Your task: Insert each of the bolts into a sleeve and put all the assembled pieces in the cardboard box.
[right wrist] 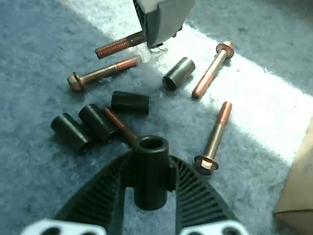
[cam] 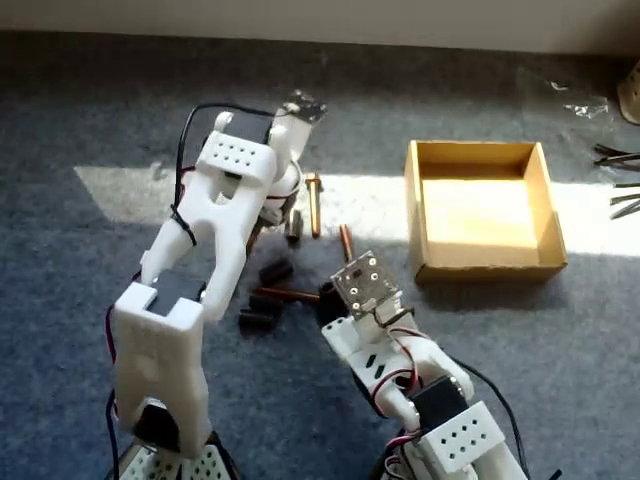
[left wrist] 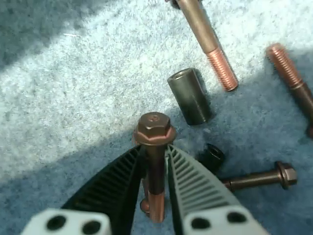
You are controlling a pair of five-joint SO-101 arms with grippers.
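My left gripper is shut on a copper bolt, whose hex head stands out beyond the fingertips above the carpet. A dark sleeve lies just past it. My right gripper is shut on a black sleeve, its bore facing outward. Ahead of it lie four loose bolts and several sleeves. In the high view the left arm is over the pile of parts, and the right arm is beside it. The cardboard box sits to the right.
The grey carpet has a sunlit strip across the parts and box. Dark tools lie at the far right edge. Open carpet lies in front of the box and to the far left.
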